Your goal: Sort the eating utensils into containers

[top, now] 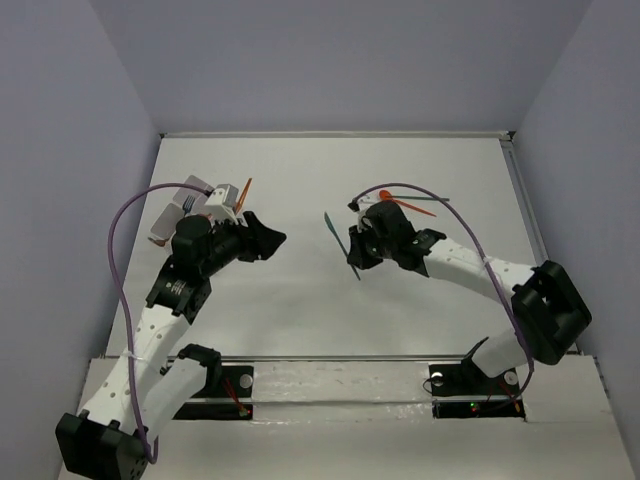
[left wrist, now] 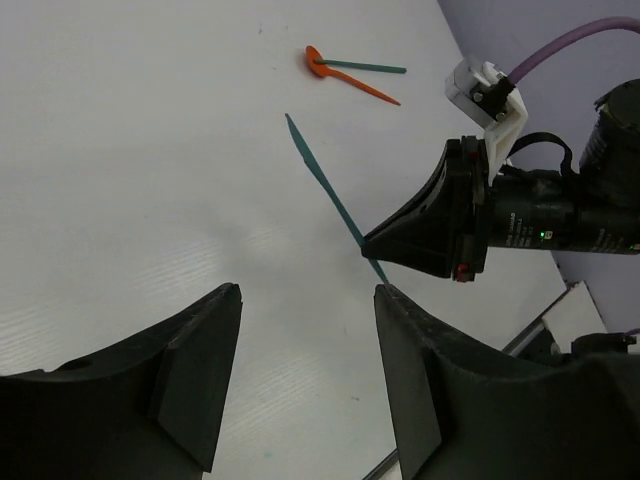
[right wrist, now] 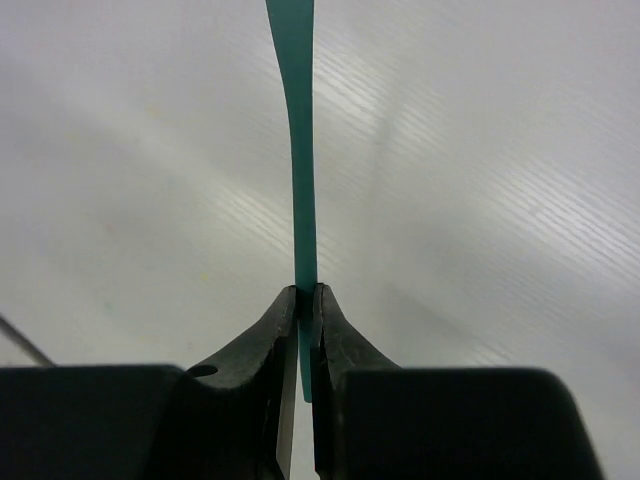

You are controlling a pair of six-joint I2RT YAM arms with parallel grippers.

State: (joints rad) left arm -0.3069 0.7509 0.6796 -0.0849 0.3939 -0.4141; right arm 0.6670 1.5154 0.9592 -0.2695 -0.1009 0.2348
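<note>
Right gripper [right wrist: 306,298]: fingers clamped on teal stick [right wrist: 298,150] near one end, mid-table. Left gripper [left wrist: 310,298]: fingers apart, holding nothing, beside tray [top: 222,196] at left rear. Orange spoon [left wrist: 348,79] and green stick [left wrist: 366,67] lie touching on table [left wrist: 150,150].

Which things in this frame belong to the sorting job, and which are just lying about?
Job: teal utensil pinched in the right gripper; orange spoon and teal stick on the table; orange piece at the tray.
Neither: purple cables, attached to the arms.
</note>
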